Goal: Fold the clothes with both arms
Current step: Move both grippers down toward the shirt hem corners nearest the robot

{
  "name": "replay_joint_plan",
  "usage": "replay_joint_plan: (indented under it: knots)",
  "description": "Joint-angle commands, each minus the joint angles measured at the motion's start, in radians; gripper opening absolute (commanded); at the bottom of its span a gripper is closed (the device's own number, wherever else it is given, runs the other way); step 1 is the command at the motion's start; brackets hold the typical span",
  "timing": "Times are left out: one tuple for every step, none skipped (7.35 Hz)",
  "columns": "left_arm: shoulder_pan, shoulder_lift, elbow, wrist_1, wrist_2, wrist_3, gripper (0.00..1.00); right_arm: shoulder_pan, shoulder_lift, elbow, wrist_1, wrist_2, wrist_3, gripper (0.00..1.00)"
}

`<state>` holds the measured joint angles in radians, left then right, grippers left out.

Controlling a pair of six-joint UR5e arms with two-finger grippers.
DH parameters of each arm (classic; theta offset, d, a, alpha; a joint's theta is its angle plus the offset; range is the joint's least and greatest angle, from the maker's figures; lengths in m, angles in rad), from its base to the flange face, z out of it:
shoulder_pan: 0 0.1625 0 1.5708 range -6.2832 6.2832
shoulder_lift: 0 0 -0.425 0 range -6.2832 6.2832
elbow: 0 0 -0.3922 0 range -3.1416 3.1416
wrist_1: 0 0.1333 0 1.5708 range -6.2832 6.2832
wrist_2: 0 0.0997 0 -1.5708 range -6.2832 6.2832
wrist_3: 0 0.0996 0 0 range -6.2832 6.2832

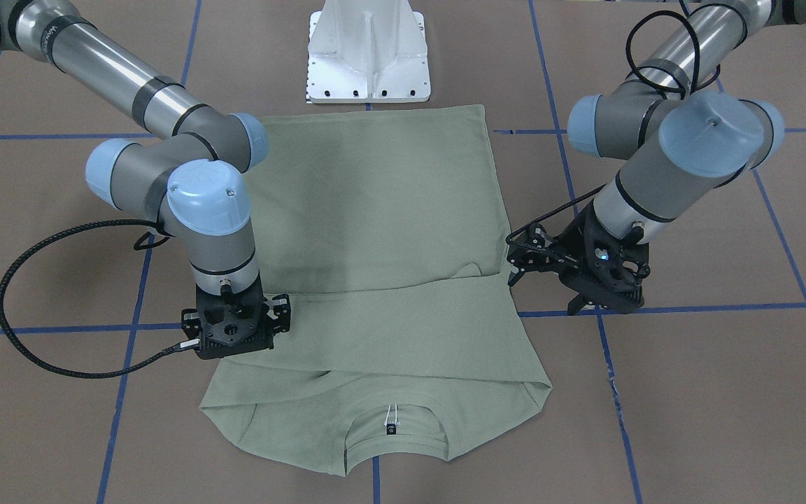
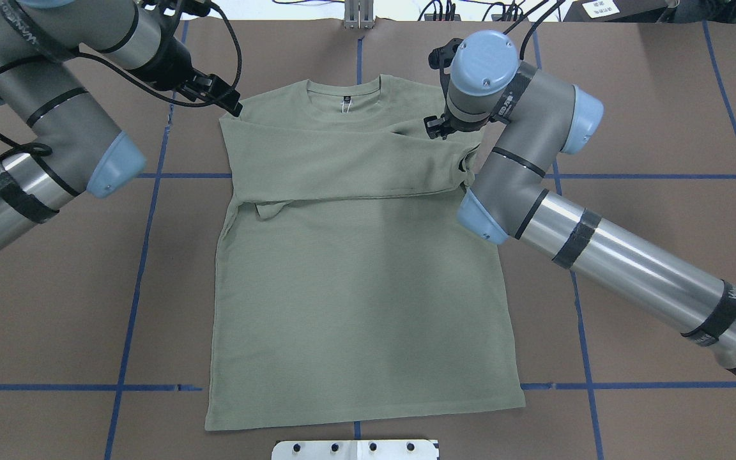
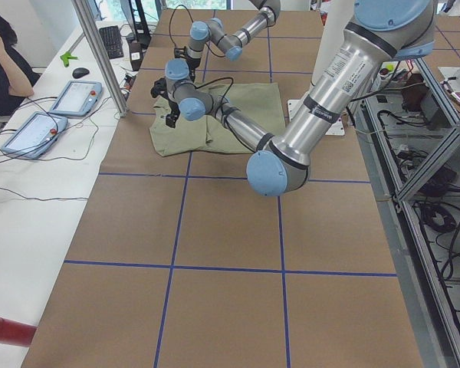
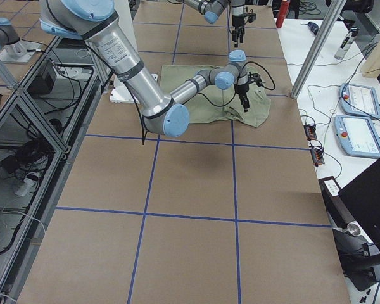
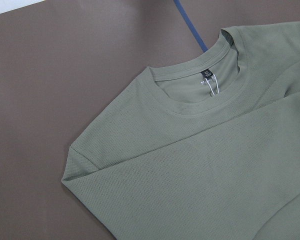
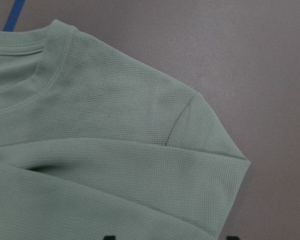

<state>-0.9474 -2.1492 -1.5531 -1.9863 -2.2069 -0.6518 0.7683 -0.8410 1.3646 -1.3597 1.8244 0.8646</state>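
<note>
The sage-green shirt [image 1: 375, 210] lay flat on the brown table [image 1: 690, 420], directly in front of the white pedestal base [image 1: 368, 63]. Its hem was the edge nearest the base and its round neck the farthest from it. Both long sleeves [image 1: 403, 315] were folded across the chest in a band, on the side of the body away from the base. The dark neck label [image 1: 390, 429] showed inside the collar, with a bit of white thread at it.

The right gripper [image 1: 235, 334] stood upright over the end of that sleeve band, at the shirt's edge on the robot's right, well away from the base. In its wrist view two dark tips showed at the bottom edge, set wide apart with nothing between them. Whether they touched the cloth could not be told.

The left gripper [image 1: 544, 292] hung tilted over bare table just beside the shirt's opposite edge, about as far from the base as the right one. Its two tips looked spread and empty, clear of the fabric.

Blue tape lines [image 1: 725, 306] crossed the table in a grid, one running out from the base under the shirt.
</note>
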Motion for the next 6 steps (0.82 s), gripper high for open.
replay_joint_plan:
  knots:
    - [0.012, 0.147, -0.175, 0.0, 0.009, -0.064, 1.0, -0.021, -0.181, 0.237, -0.007, 0.068, 0.163, 1.0]
    - [0.034, 0.21, -0.25, 0.0, 0.013, -0.128, 1.0, -0.076, -0.287, 0.357, -0.003, 0.02, 0.263, 1.0]
    - [0.083, 0.272, -0.334, 0.0, 0.016, -0.191, 1.0, -0.146, -0.367, 0.472, -0.004, -0.035, 0.355, 1.0]
    - [0.157, 0.338, -0.437, 0.0, 0.086, -0.291, 1.0, -0.211, -0.469, 0.581, -0.001, -0.078, 0.42, 1.0]
    - [0.258, 0.398, -0.506, -0.002, 0.172, -0.384, 1.0, -0.243, -0.554, 0.676, 0.013, -0.08, 0.454, 1.0]
    - [0.347, 0.437, -0.537, -0.061, 0.232, -0.531, 1.0, -0.283, -0.622, 0.752, 0.043, -0.079, 0.538, 1.0]
